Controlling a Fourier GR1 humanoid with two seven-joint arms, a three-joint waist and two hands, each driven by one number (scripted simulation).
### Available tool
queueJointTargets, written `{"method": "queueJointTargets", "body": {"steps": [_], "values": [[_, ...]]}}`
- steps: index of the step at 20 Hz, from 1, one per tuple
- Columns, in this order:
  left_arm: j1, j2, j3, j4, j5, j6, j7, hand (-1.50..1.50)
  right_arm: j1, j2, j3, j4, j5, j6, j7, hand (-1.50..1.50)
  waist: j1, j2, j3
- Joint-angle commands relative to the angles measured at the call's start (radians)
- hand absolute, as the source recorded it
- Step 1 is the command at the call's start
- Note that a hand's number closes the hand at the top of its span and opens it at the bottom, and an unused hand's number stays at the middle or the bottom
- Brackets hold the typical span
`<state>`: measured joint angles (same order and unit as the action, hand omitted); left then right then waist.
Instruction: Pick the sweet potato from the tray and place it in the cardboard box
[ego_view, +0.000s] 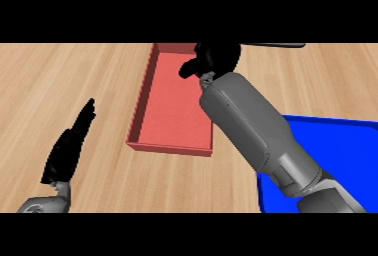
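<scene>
Fingers of the right hand (210, 60) curl over the red box (171, 112), maybe hiding the hard, bumpy sweet potato, best held round its middle.

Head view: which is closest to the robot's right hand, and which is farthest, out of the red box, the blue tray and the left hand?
1. Red box: the right hand hovers over its far end.
2. Blue tray: lower right, under the right forearm.
3. Left hand: far lower left, open and resting over the counter.
</scene>
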<state>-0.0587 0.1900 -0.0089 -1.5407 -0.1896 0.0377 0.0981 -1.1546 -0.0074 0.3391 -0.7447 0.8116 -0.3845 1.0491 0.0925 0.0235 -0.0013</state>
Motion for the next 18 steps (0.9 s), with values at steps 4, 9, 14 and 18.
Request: {"method": "queueJointTargets", "body": {"steps": [4, 9, 14, 18], "values": [[-0.021, 0.008, 0.013, -0.004, 0.014, -0.016, -0.001, 0.00, 0.001, 0.007, -0.013, 0.175, -0.101, -0.269, -0.046, -1.50, 0.010, 0.005, 0.001], [-0.039, -0.020, -0.013, 0.006, -0.012, 0.007, 0.015, 0.00, -0.027, 0.007, -0.041, 0.179, -0.101, -0.485, -0.102, -1.50, 0.005, 0.009, 0.001], [0.019, 0.010, 0.024, 0.005, -0.002, 0.003, -0.026, 0.00, -0.008, 0.007, -0.084, 0.147, -0.074, -0.726, -0.110, -1.50, -0.020, -0.006, 0.001], [0.039, 0.005, 0.025, -0.006, 0.001, 0.005, -0.013, 0.00, 0.042, 0.007, -0.116, 0.051, -0.130, -0.830, -0.193, -1.50, -0.044, -0.015, 0.002]]}}
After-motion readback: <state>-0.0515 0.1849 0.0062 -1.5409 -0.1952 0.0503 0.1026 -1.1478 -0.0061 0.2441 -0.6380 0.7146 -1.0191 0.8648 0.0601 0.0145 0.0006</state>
